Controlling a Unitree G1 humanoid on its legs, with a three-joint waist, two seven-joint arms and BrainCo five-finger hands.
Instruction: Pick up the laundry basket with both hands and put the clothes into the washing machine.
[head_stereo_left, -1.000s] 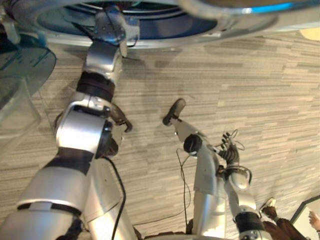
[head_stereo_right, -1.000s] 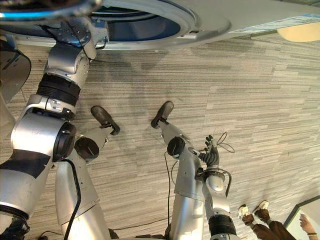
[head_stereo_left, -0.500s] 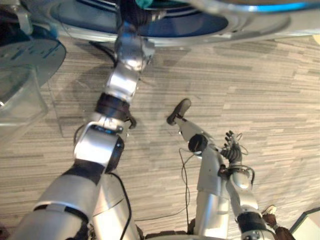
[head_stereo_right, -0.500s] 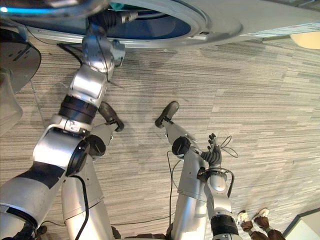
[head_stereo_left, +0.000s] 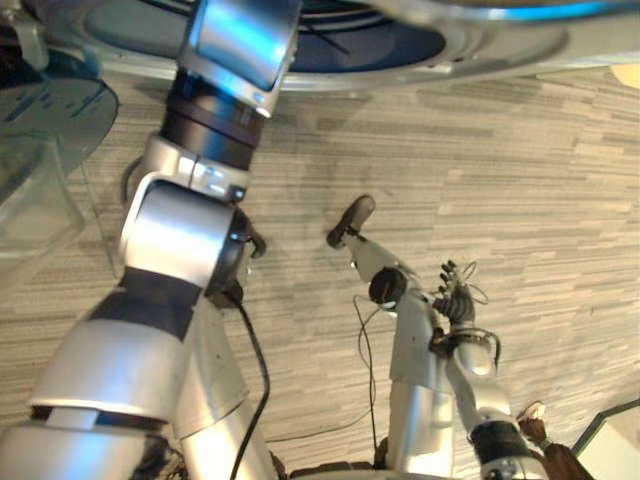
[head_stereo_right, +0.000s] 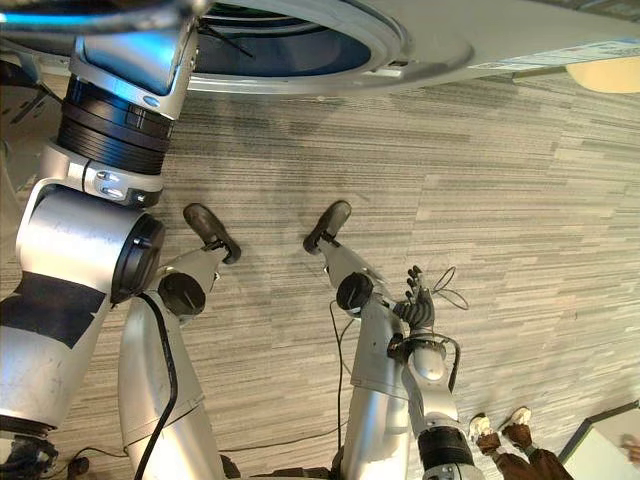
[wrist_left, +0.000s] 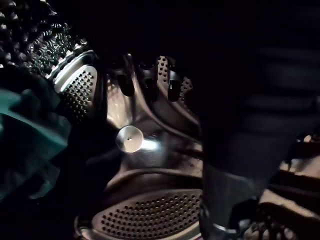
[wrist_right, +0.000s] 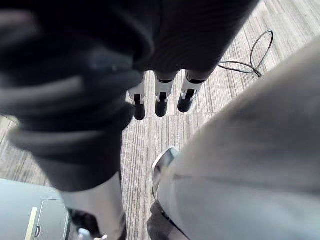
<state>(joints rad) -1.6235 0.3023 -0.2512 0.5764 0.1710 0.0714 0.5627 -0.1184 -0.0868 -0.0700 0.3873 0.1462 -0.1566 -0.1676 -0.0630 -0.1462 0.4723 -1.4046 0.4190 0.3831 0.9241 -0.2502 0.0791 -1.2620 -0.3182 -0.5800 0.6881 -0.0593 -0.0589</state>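
Observation:
The washing machine's round opening (head_stereo_left: 480, 48) runs across the top of the eye views. My left arm reaches up through it into the drum. In the left wrist view my left hand (wrist_left: 173, 84) is inside the dark perforated steel drum (wrist_left: 150, 220), its fingers held out straight with nothing in them. A teal cloth (wrist_left: 30, 135) lies in the drum beside the hand, apart from the fingers. My right hand (head_stereo_left: 455, 297) hangs low at my right side above the floor, fingers straight and empty, as the right wrist view shows (wrist_right: 160, 100).
The machine's glass door (head_stereo_left: 50, 120) stands swung open at the left. Grey striped carpet (head_stereo_right: 520, 220) covers the floor. A person's shoes (head_stereo_right: 505, 430) stand at the lower right, next to a white object (head_stereo_right: 610, 445) in the corner.
My left arm has gone from the rim of the opening deeper into the drum, and its forearm now stands closer to the camera. The right hand has stayed where it was.

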